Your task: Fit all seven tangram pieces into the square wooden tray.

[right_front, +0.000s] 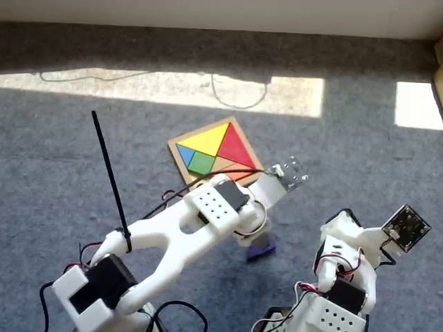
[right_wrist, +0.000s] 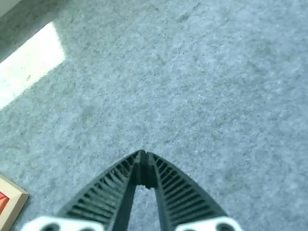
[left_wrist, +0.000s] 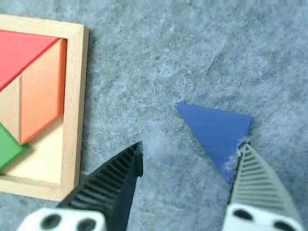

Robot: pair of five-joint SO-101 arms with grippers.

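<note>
Tray [right_front: 177,160] sits at centre of the high view, mostly filled, with one bare slot by the rim nearest the loose piece. Blue triangle [left_wrist: 216,130] lies on the carpet [right_front: 69,180], between the open jaws of my left gripper [left_wrist: 190,148]. Right gripper [right_wrist: 143,161]: jaws closed over bare carpet.

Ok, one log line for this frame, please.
left gripper: open, blue triangular piece between jaws, on grey carpet | right gripper: shut, above carpet | square wooden tray: partly filled, one gap
</note>
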